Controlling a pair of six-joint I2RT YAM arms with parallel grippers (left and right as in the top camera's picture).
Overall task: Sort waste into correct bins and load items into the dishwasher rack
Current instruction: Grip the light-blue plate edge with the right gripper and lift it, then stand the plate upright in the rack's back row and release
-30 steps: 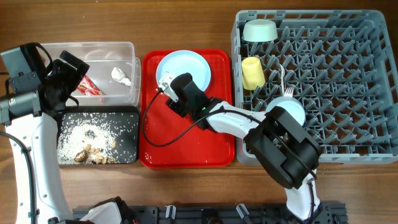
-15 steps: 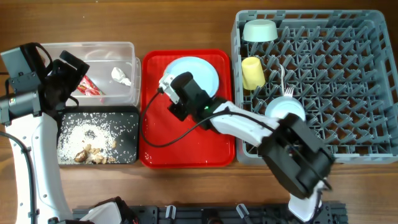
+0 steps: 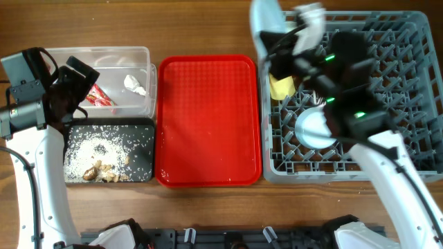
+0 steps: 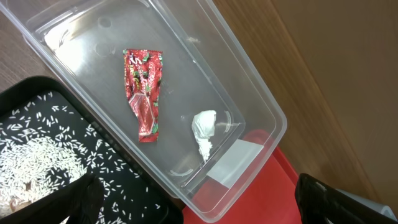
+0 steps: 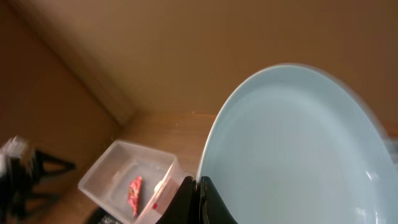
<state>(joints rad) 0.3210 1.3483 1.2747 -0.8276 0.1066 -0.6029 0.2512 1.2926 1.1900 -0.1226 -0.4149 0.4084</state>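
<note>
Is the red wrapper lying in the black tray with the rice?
No, the red wrapper lies on the floor of the clear tub, near the white tissue scrap.

Glossy red tray (image 3: 208,124), clear plastic tub (image 4: 205,68), smooth pale-blue plate (image 5: 292,143), matt wood table (image 3: 173,28)

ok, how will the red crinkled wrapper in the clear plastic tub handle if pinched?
The red crinkled wrapper looks thin and creased, probably floppy and light. Lying flat in the smooth clear plastic tub, it may slide rather than lift.
</note>
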